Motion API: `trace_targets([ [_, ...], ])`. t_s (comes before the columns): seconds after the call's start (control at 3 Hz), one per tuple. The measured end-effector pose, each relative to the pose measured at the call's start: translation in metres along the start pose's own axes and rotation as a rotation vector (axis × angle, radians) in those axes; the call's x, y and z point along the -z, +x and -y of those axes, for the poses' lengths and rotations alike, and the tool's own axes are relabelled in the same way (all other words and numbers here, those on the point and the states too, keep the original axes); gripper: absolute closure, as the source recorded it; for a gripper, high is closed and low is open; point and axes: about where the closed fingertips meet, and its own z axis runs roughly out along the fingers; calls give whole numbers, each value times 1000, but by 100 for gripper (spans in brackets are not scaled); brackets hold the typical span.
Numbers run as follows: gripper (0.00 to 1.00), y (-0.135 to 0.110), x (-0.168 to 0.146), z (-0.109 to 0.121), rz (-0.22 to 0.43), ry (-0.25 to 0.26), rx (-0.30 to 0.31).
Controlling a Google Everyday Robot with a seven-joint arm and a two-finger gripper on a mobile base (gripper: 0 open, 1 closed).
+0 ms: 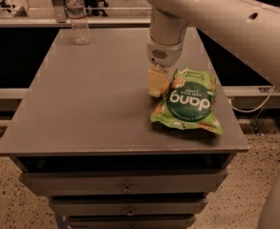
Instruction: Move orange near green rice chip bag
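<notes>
Gripper (157,83) is low over the grey table (91,104), at the upper left corner of the green rice chip bag (189,101), hanging straight down from the arm's wrist. The orange (166,87) shows only as a narrow sliver of colour between the gripper and the bag's edge, so it is judged to be just beside the bag. The gripper is opening and is not clamped on the fruit, but contact between fruit and tabletop cannot be determined. Handling assessment: the orange is likely firm, fairly light, smooth-skinned and prone to roll. A hold across its widest part is advised, set down with no sideways push. The bag appears light and crinkly, with brittle contents. A nudge would shift it, and pressure would crush the chips. Most of the fruit is hidden by the gripper, and the arm is cut off at the top and right edges. A water bottle (77,15) stands well apart at the far left corner.
</notes>
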Motion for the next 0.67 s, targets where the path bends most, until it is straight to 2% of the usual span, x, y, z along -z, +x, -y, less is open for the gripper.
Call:
trace_targets([
  [0.67,12,10,3,-4,-2,3,-14],
])
